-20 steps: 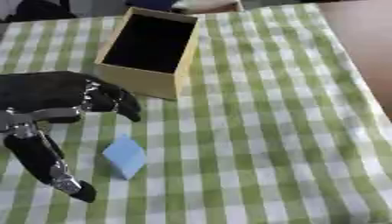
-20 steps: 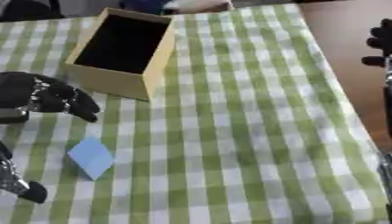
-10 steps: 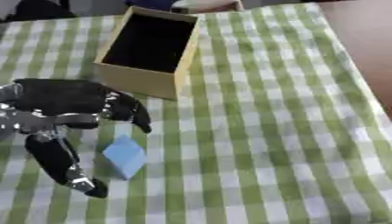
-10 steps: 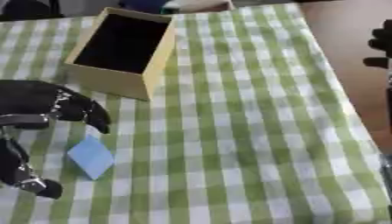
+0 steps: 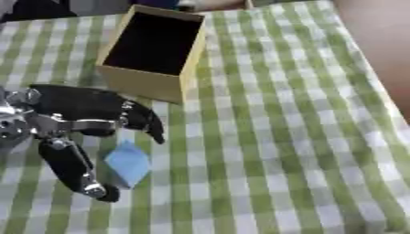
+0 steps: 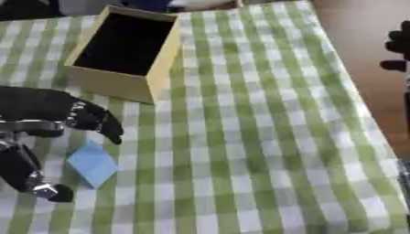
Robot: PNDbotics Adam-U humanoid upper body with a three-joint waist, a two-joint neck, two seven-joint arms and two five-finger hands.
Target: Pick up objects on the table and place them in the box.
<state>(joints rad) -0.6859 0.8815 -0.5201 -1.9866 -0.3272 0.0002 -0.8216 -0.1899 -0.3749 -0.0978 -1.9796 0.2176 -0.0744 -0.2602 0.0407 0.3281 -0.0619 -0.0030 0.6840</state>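
Blue block, one in number, lies on the green-checked worktop at the near left, tilted with one corner toward the near edge. Left hand hangs over it: the thumb reaches down on the block's left side and the fingers curl down just beyond its far right corner, spread apart and holding nothing. The block lies between them, slightly right of the palm. One open yellow box stands farther away, beyond the hand, interior dark. Right hand shows only as a dark shape at the far right edge; its state cannot be determined.
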